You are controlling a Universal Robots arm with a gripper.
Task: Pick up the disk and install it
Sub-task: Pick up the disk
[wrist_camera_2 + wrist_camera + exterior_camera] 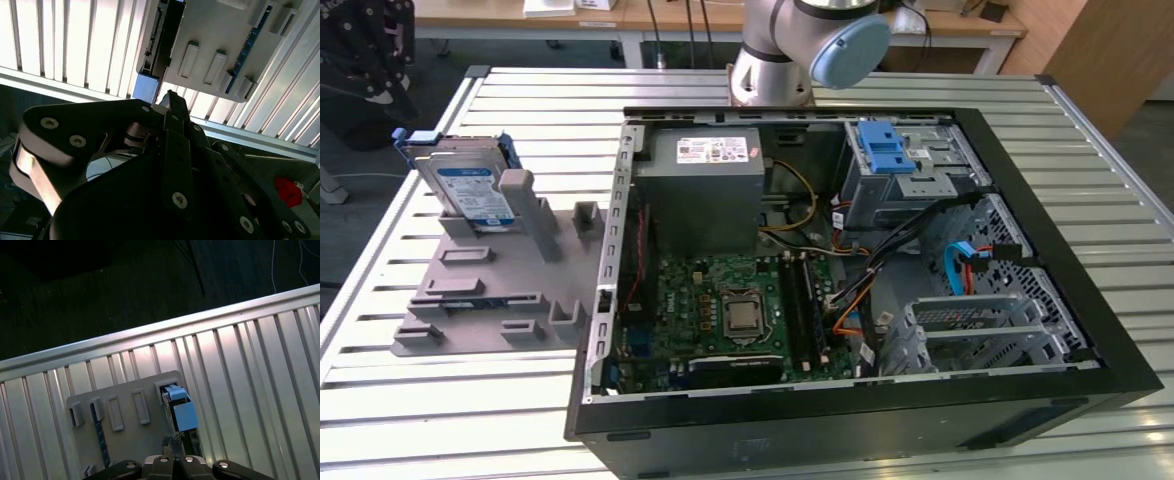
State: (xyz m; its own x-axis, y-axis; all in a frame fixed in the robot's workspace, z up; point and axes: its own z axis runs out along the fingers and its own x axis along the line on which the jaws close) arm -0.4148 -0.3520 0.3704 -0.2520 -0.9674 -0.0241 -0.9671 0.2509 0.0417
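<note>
The disk point(470, 190) is seen standing on edge, leaning slightly, in a grey slotted holder point(480, 290) that lies on the slatted metal tabletop point(454, 420). In the exterior view it is placed at the far corner of the holder, towards the exterior view's left, well apart from the open computer case point(854, 432) that takes up the middle and right of the tabletop. Its label faces outward, and blue rails are seen along its edges.

Inside the case, a green circuit board point(720, 310), a grey metal box point(707, 190) with a white sticker and a bright-blue latch point(887, 150) on the drive cage can be made out. The base of the arm point(787, 40) is seen behind the case, at the far edge of the tabletop.

In both wrist views the disk point(181, 412) point(162, 35) is looked down on along its edge, seated in its slot in the holder point(130, 435) point(215, 30). A thin dark strip point(100, 435) is seen standing in another slot of the holder.

The gripper point(170, 97) point(172, 442) is shown with its black fingers point(176, 150) brought together, tips touching, with nothing held between them. The tips are lined up near the blue end of the disk, but no contact with it can be made out.
</note>
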